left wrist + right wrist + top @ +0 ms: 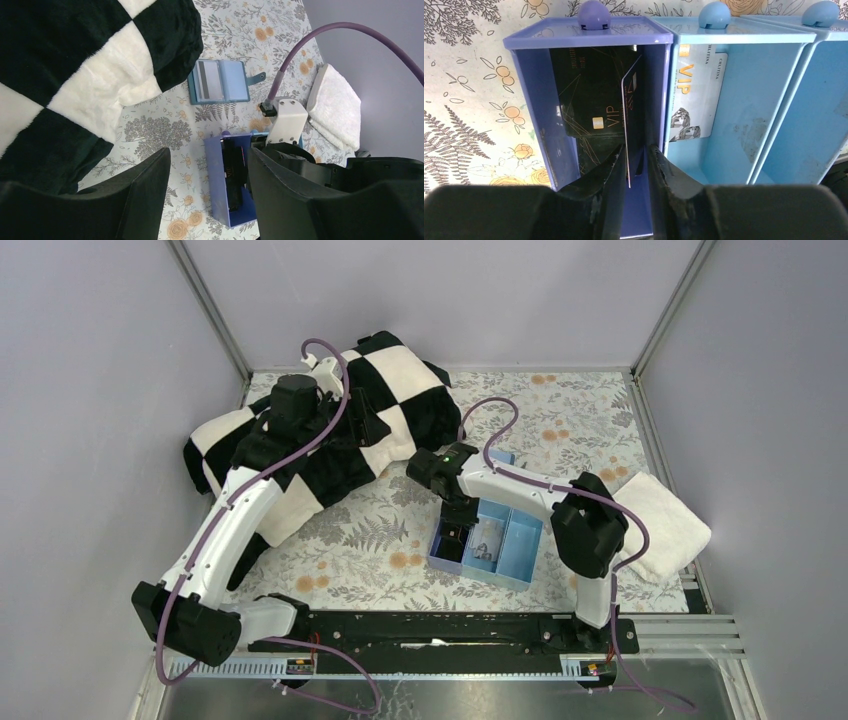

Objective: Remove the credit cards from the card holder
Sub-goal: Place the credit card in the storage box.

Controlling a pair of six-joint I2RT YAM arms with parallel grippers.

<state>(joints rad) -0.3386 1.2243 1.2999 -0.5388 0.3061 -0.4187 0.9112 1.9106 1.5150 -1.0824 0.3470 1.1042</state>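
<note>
Floral table bears blanket, card holder, tray, towel.

Black card, purple compartment: "VIP", gold lettering. White card, adjoining light-blue compartment: "VIP", gold, running lengthwise; small print beside it not legible.

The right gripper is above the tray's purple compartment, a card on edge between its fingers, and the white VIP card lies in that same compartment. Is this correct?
Not quite. The white VIP card lies in the light-blue compartment next to it; the purple compartment holds a black card. The right wrist view shows it. The rest holds.
</note>
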